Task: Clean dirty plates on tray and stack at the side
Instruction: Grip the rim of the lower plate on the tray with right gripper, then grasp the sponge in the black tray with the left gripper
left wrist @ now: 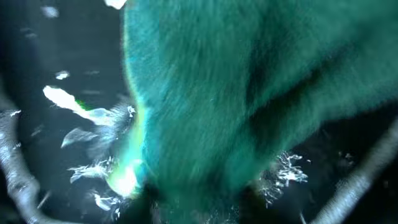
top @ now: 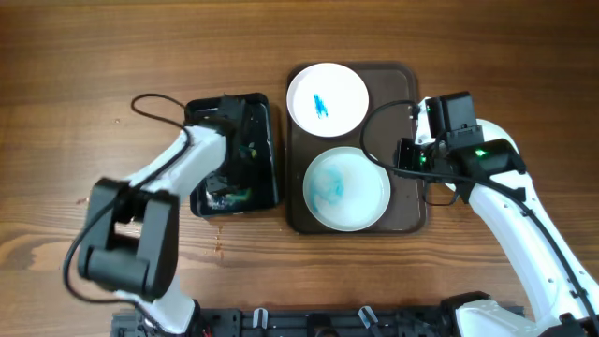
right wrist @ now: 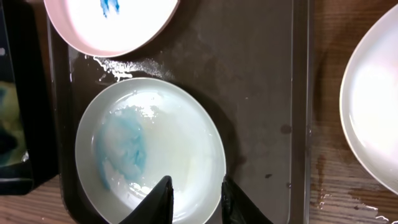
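Your right gripper (right wrist: 195, 182), the nearer one, straddles the rim of the smeared plate (right wrist: 149, 155) at the frame's bottom edge, fingers (right wrist: 163, 200) narrowly parted; whether they pinch it, I cannot tell.

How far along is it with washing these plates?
Looks done: one plain white plate lies on the table beside the tray. In hand: the left claw is down in the black basin at the green sponge. The right claw straddles the rim of the smeared plate, its blue pale and watery. Left: finishing that one, the marked plate with its sharp blue streak, then stacking.
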